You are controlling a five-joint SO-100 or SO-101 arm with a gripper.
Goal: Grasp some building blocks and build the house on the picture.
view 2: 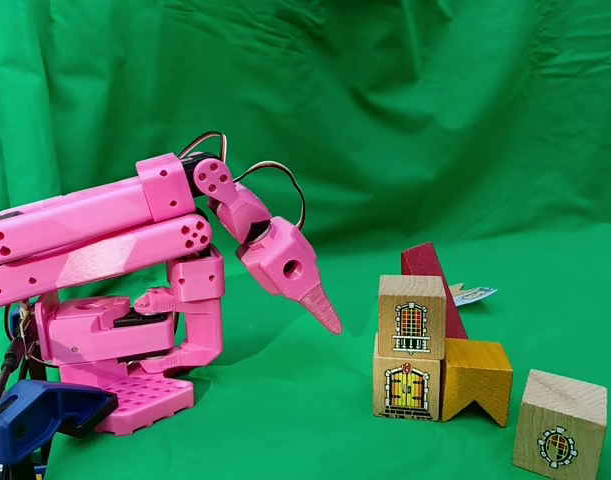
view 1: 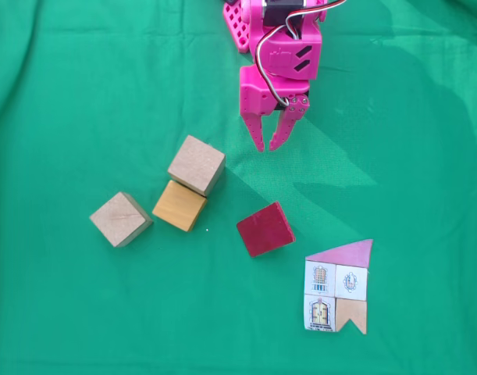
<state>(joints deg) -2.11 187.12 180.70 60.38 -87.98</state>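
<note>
My gripper (view 1: 268, 147) hangs nearly closed, empty — the dark red block (view 1: 265, 229) looks rigid, light — I'd pinch its flat opposite faces.

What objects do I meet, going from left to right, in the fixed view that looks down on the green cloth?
Pale tan block → orange-yellow block → second pale tan block → dark red block → paper house picture. The pink pincer hangs above the red block's column, so I leave it out.

green cloth (view 1: 82, 94) | on it: five building blocks (view 1: 265, 229), the picture (view 1: 339, 286)
</note>
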